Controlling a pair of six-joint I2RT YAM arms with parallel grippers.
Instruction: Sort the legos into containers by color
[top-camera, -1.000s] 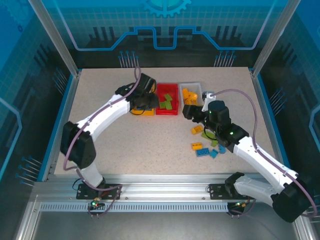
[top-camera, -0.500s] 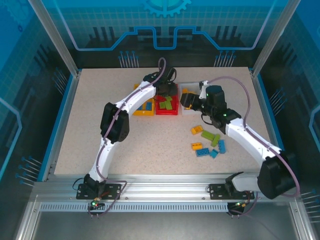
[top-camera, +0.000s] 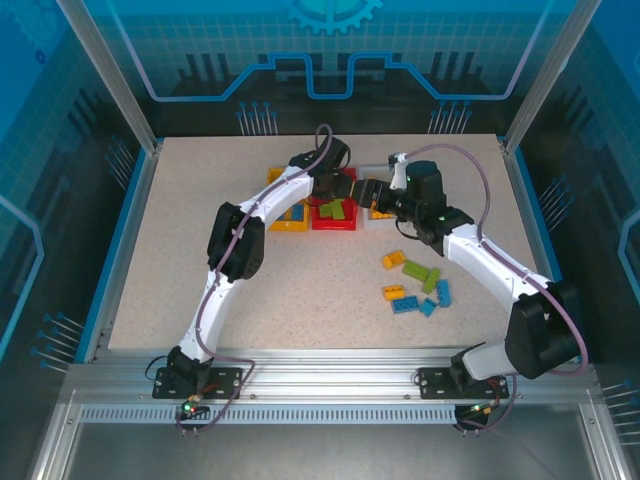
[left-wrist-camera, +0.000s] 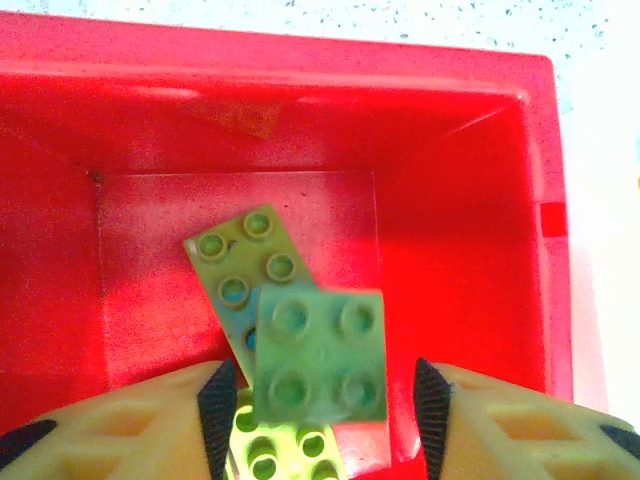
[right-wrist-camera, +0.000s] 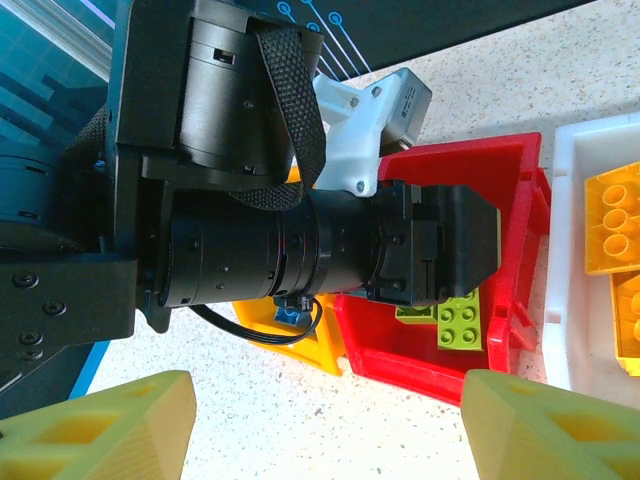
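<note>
Left gripper (left-wrist-camera: 322, 400), now shifted right over the red bin (left-wrist-camera: 470, 130), is standing spread; lime brick (left-wrist-camera: 320, 355) is sitting loose between its jaws, inside. Likely light, rigid, slick: flat sides are offering grip. Right gripper (right-wrist-camera: 325, 420) is hovering spread, empty.

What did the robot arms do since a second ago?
The left hand swung from the yellow bin over to the red bin and opened, letting go of a green brick. The right hand edged farther back toward the white bin, staying open. The loose bricks on the table didn't move.
</note>
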